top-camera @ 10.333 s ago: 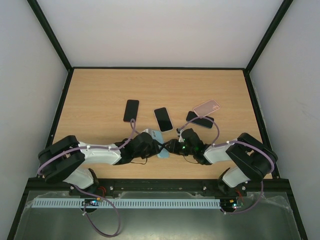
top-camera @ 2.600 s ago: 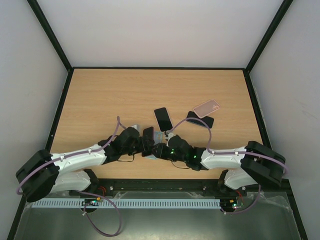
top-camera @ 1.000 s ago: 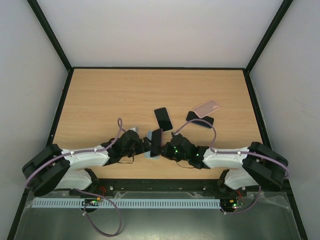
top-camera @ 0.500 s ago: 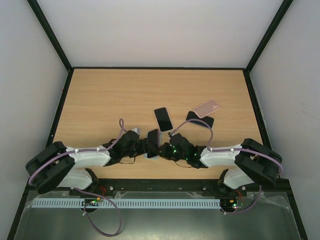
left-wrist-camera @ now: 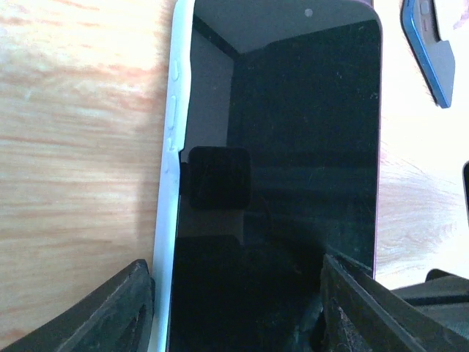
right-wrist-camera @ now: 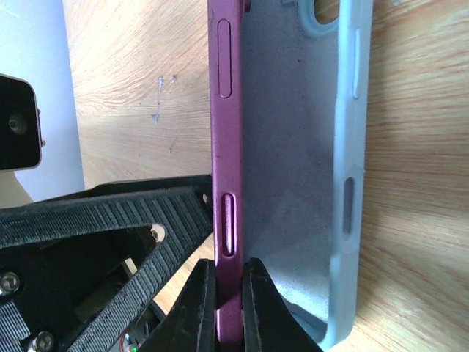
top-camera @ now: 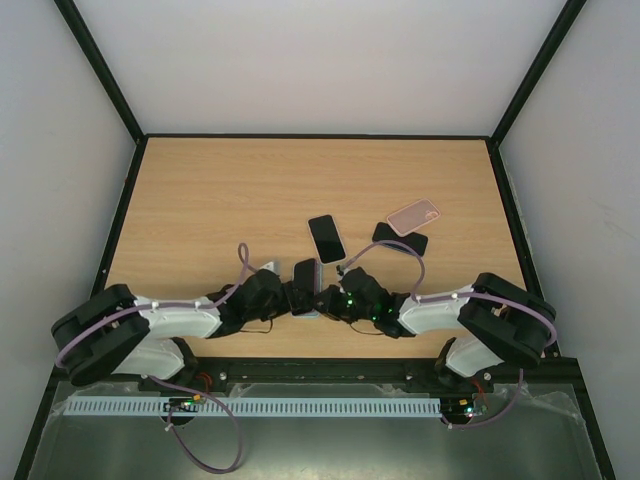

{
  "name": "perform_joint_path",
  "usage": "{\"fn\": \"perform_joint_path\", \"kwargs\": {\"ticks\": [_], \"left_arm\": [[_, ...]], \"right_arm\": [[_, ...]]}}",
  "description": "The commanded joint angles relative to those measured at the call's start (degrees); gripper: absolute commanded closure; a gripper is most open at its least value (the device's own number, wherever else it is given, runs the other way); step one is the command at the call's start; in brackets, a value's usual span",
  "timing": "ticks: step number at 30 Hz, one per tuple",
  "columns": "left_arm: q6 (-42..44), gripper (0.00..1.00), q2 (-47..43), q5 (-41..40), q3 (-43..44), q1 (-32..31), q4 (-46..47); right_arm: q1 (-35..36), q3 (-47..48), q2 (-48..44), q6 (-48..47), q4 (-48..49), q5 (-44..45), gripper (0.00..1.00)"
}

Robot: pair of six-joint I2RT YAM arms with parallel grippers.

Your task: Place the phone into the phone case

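A dark phone with a maroon rim (top-camera: pixel 304 273) sits tilted in a light blue phone case (top-camera: pixel 306 313) near the table's front edge. In the right wrist view the phone (right-wrist-camera: pixel 226 147) stands on edge over the case's inner floor (right-wrist-camera: pixel 293 147), its far side raised. My right gripper (top-camera: pixel 322 298) (right-wrist-camera: pixel 229 293) is shut on the phone's rim. In the left wrist view the black screen (left-wrist-camera: pixel 293 147) covers most of the case (left-wrist-camera: pixel 178 110). My left gripper (top-camera: pixel 290 298) (left-wrist-camera: pixel 245 308) is closing on the case from its two long sides.
A second black phone (top-camera: pixel 325 238) lies just behind. A pink case (top-camera: pixel 413 213) rests partly on another dark phone (top-camera: pixel 400 240) at the right. The table's front rail (top-camera: pixel 320 368) is close behind both arms.
The phone has tipped from nearly upright down towards the case. Both grippers have shifted a little to the left; in the last half second little moved.
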Motion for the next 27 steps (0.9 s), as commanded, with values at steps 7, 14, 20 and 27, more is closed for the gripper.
{"fn": "perform_joint_path", "kwargs": {"ticks": [7,14,20,27], "left_arm": [[-3.86,0.37,-5.65,4.30,-2.80,-2.81,2.44],[-4.75,0.39,-7.64,2.43,-2.41,-2.80,-1.17],[-2.32,0.39,-12.31,-1.66,-2.44,-0.53,-5.91],[1.69,0.35,-15.05,-0.06,-4.15,5.96,-5.93]], "right_arm": [[0.65,-3.32,1.45,-3.26,1.74,-4.26,0.95],[0.60,-2.53,0.50,-5.92,-2.39,-2.16,0.86],[0.58,-0.61,-4.66,-9.66,-10.48,3.66,0.72],[0.37,2.79,-7.20,-14.90,-20.10,11.87,0.58]]}}
